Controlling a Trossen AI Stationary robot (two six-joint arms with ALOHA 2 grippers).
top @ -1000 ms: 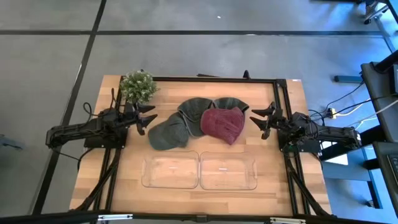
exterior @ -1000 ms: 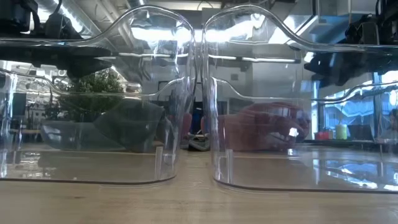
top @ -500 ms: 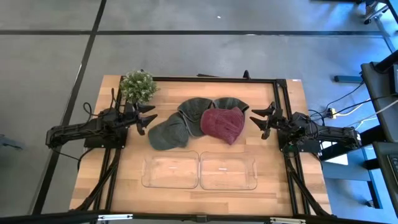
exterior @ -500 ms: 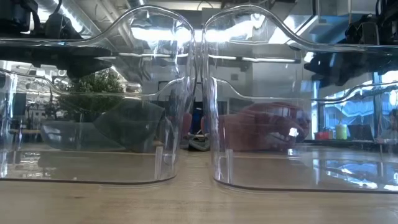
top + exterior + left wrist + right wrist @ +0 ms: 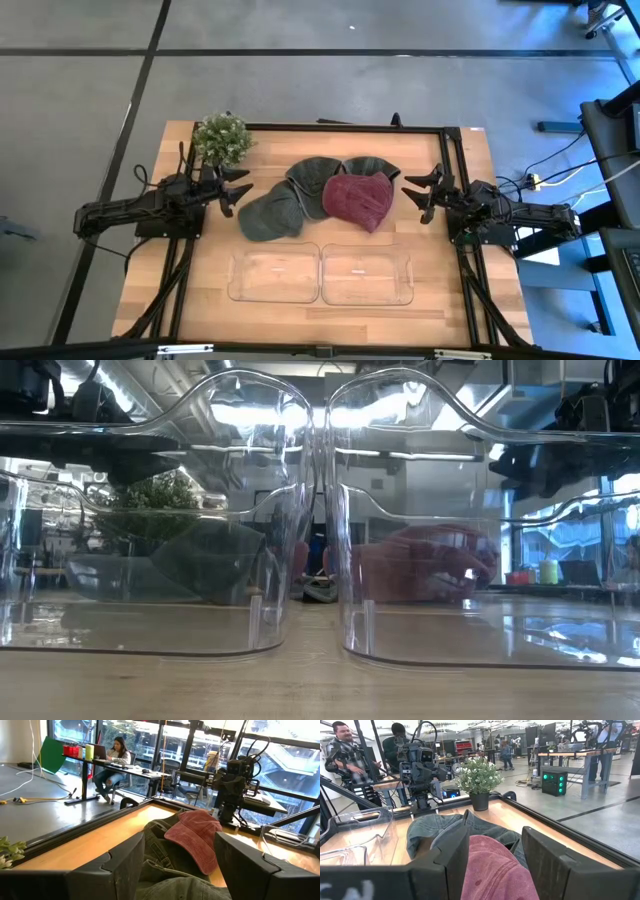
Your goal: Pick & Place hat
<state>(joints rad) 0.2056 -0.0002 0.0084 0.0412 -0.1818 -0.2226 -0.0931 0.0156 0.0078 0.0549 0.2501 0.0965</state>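
Four caps lie overlapping on the table's middle. A maroon cap (image 5: 358,198) rests on a dark green cap (image 5: 322,180); a second green cap (image 5: 270,215) lies to its left, and another green one (image 5: 370,165) shows behind the maroon. My left gripper (image 5: 240,189) hovers open just left of the caps, fingers pointing right. My right gripper (image 5: 415,192) hovers open just right of the maroon cap (image 5: 495,865), fingers pointing left. The maroon cap (image 5: 197,837) also shows in the left wrist view.
Two clear plastic bins (image 5: 272,273) (image 5: 366,274) stand side by side near the table's front edge. A small potted plant (image 5: 222,139) stands at the far left corner. A black frame (image 5: 450,140) runs along the table's edges. People sit and stand in the room beyond.
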